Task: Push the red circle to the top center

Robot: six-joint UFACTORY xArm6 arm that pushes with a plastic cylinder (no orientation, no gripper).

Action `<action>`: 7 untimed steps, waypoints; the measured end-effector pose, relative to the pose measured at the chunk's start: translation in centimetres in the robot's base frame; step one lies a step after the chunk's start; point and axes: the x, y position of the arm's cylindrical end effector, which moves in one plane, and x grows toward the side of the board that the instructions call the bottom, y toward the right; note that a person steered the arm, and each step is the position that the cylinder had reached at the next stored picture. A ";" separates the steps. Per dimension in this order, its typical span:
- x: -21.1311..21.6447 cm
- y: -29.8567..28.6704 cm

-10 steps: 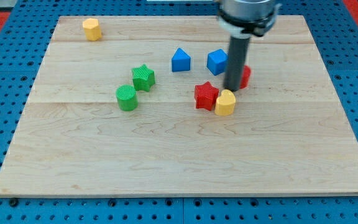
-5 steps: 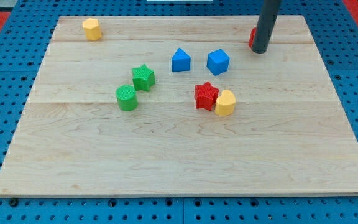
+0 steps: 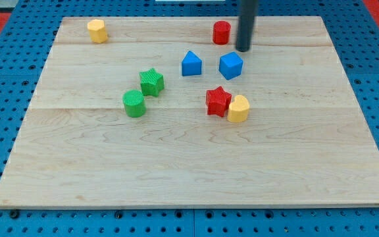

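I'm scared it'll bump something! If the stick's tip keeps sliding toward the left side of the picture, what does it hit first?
Probably the red circle. My tip sits just to its right, slightly lower, so it may only clip its lower edge; depth is hard to judge.

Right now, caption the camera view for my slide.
Red circle near the board's top centre, my tip just to its right, above the blue cube.

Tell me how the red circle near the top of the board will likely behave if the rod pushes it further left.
The red circle stands upright on a flat end on the smooth wooden board, so it probably slides rather than rolls. It looks short and squat, so tipping seems unlikely. Its round side may let it slip off my tip, just to its right, if pushed off-centre.
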 end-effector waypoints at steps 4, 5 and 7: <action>-5.8 -8.3; -9.2 -5.3; -8.2 -8.9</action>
